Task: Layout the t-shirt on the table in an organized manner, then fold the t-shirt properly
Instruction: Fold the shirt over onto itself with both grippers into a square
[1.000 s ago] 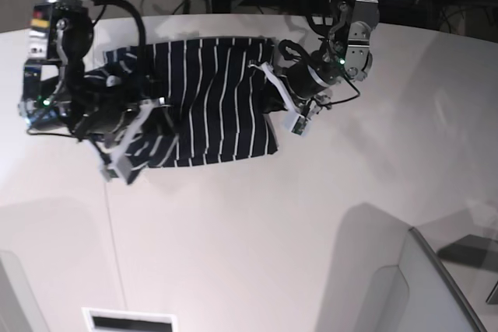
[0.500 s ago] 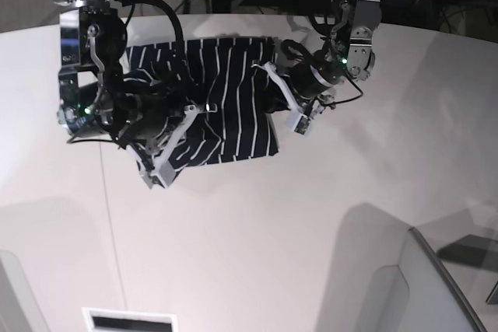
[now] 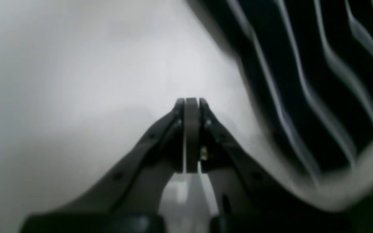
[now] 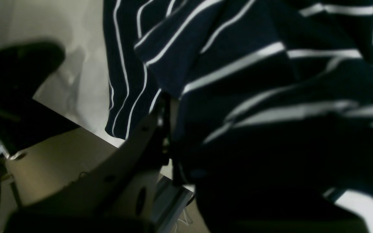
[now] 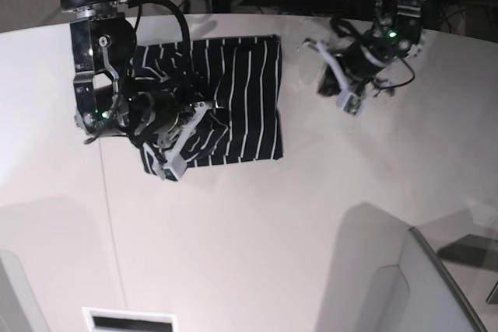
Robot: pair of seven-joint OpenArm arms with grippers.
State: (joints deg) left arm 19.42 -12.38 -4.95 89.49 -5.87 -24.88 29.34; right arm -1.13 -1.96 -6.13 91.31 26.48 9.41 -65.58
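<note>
The left gripper (image 5: 348,91) has let go of the shirt (image 5: 233,99) and moved away. Half a second ago it sat right at the shirt's right edge; now it hangs over the bare table (image 5: 311,215) in the upper right of the base view, well apart from the cloth. In the left wrist view its two fingers are pressed flat together with nothing between them, and the shirt's striped edge lies off to the upper right of that picture.

The right gripper (image 5: 183,141) has moved too. It has slid toward the middle, carrying the shirt's left side over the top of the rest. In the right wrist view its fingers are pinched close on a fold of dark striped cloth, though the far finger is hidden, so the grip is probably firm but I can't be sure.

The shirt now lies in the upper middle of the base view, narrower than before. That looks like the first side fold being laid down, with more folds left to do.
</note>
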